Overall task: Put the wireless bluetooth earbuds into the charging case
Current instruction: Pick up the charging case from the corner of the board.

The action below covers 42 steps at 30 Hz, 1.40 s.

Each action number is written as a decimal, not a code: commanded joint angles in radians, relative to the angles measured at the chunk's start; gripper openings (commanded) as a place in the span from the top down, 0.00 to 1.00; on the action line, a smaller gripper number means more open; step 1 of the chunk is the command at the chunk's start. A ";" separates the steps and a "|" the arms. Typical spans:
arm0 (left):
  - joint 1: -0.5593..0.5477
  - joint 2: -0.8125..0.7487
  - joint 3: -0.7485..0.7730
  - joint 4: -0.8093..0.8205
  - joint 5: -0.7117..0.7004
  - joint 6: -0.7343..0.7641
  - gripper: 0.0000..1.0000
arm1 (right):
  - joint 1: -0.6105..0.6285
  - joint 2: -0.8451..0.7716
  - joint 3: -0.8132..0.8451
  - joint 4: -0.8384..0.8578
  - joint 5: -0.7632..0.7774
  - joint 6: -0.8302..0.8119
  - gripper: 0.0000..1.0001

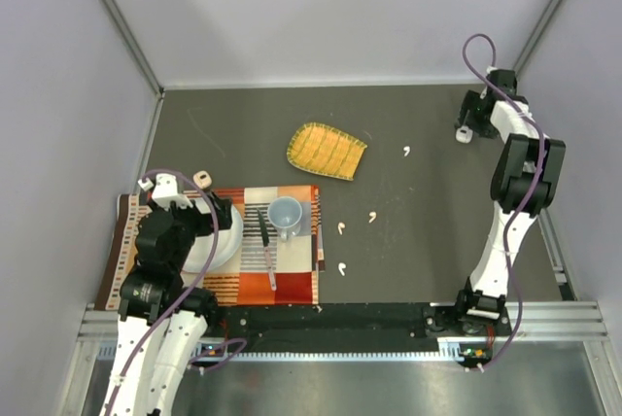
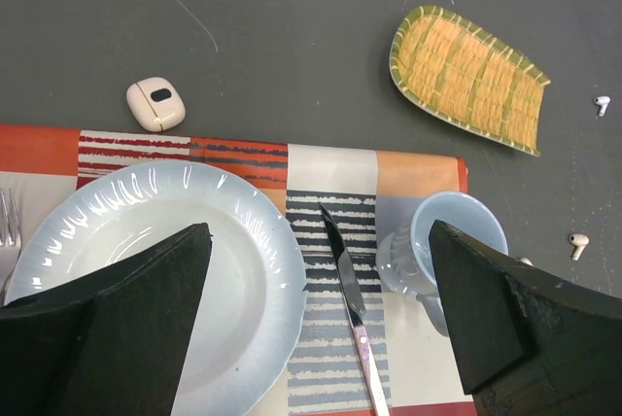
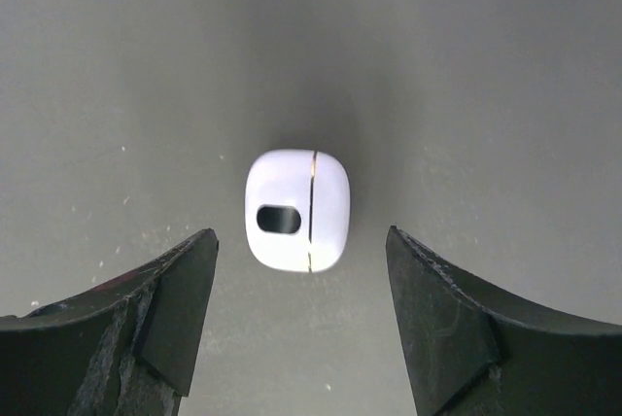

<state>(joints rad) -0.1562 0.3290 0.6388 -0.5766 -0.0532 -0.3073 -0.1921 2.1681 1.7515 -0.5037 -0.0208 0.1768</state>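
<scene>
A white charging case point(image 3: 296, 209) lies closed on the dark table, just ahead of my right gripper point(image 3: 300, 232), whose open fingers do not touch it. In the top view that gripper point(image 1: 467, 126) is at the far right back. Several white earbuds lie loose on the table: one point(image 1: 407, 151) near the basket, two point(image 1: 372, 217) point(image 1: 341, 227) right of the mat, one point(image 1: 341, 267) nearer. My left gripper point(image 2: 321, 231) hangs wide open and empty above the plate and knife. A second, cream case point(image 2: 155, 103) sits beyond the mat.
A striped placemat point(image 1: 292, 285) holds a white plate point(image 2: 117, 212), a knife point(image 2: 345, 290), a fork point(image 2: 8, 222) and a pale blue cup point(image 1: 285, 214). A yellow woven basket point(image 1: 327, 151) lies in the middle. Grey walls close in the table.
</scene>
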 commanded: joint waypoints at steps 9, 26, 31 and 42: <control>0.001 0.031 0.001 0.075 0.038 0.020 0.01 | 0.045 0.105 0.146 -0.030 0.113 -0.069 0.31; 0.000 0.030 0.002 0.070 0.027 0.020 0.01 | 0.046 0.190 0.206 -0.105 0.110 -0.040 0.36; 0.001 0.036 0.002 0.070 0.026 0.020 0.01 | 0.046 0.200 0.204 -0.108 0.101 -0.037 0.44; 0.001 0.042 0.002 0.069 0.027 0.020 0.01 | 0.046 0.136 0.120 -0.104 0.091 -0.016 0.35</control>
<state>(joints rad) -0.1562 0.3634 0.6388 -0.5636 -0.0299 -0.2935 -0.1524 2.3295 1.9160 -0.5739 0.0883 0.1421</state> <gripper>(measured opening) 0.990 0.643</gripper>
